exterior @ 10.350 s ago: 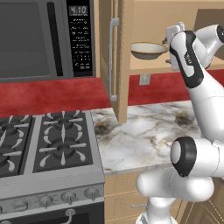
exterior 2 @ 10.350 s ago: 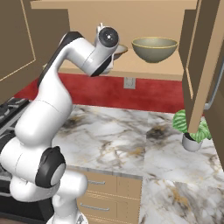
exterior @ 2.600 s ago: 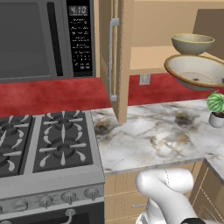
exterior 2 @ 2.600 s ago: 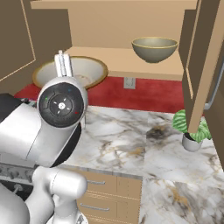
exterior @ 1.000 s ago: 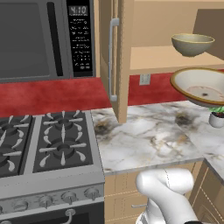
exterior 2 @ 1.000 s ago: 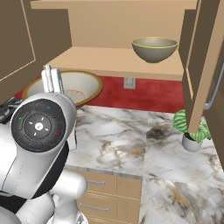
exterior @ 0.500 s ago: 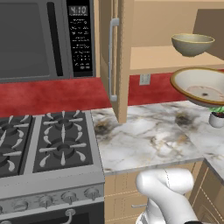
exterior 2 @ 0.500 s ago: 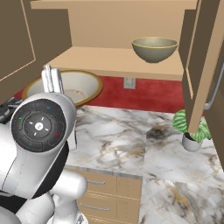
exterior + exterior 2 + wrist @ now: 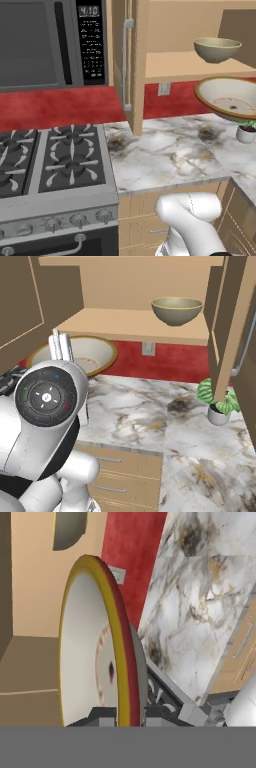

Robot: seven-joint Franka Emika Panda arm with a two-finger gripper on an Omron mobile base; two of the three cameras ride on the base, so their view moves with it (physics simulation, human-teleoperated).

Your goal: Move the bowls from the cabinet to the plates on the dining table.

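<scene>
My gripper [image 9: 125,714] is shut on the rim of the wide, shallow bowl [image 9: 90,642], cream inside with a tan-yellow rim. I hold that bowl [image 9: 230,97] in the air just outside and below the cabinet shelf [image 9: 175,65], above the marble counter. From the right, the fingers [image 9: 61,346] stand upright against the wide bowl [image 9: 87,356]. The deeper olive bowl [image 9: 217,49] [image 9: 177,310] sits alone on the shelf of the open cabinet [image 9: 125,323]. The plates and the dining table are out of view.
An open cabinet door [image 9: 227,331] hangs at the right, another with a grey bar handle [image 9: 127,65] at the left. A small potted plant [image 9: 219,401] stands on the counter [image 9: 170,155]. A gas stove [image 9: 50,165] and microwave [image 9: 45,40] lie to the left.
The wide bowl has come off the cabinet shelf and down beside it in my grip. Over the last second my base has begun to move back.
</scene>
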